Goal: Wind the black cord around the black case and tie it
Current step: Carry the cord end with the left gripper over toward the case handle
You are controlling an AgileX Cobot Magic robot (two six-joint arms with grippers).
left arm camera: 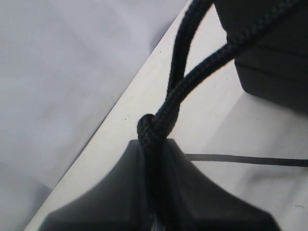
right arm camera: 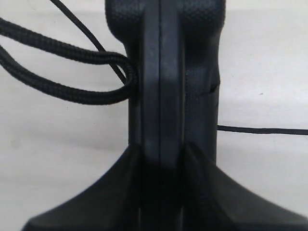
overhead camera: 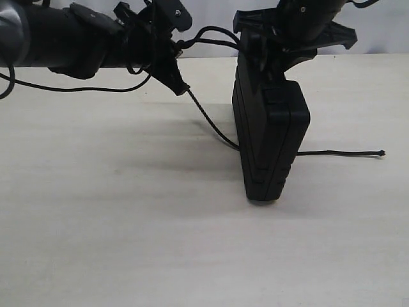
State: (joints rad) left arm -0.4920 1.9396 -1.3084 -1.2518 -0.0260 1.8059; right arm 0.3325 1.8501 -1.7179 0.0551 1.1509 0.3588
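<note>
The black case (overhead camera: 270, 137) stands upright on its edge on the table, held from above by my right gripper (overhead camera: 268, 64), which is shut on its top edge (right arm camera: 161, 96). The black cord (overhead camera: 211, 121) runs from my left gripper (overhead camera: 181, 84) down to the table and behind the case. Its knobbed tip (overhead camera: 381, 153) lies on the table to the case's right. My left gripper (left arm camera: 155, 149) is shut on the cord just below a knot (left arm camera: 151, 127). Two cord strands (right arm camera: 72, 72) loop against the case's side seam. The frayed tuft is not visible.
The pale table (overhead camera: 128, 230) stretches in front of and to both sides of the case. Thin arm cables (overhead camera: 77, 88) hang under the left arm at the table's back edge. A white wall (left arm camera: 62, 72) stands behind the table.
</note>
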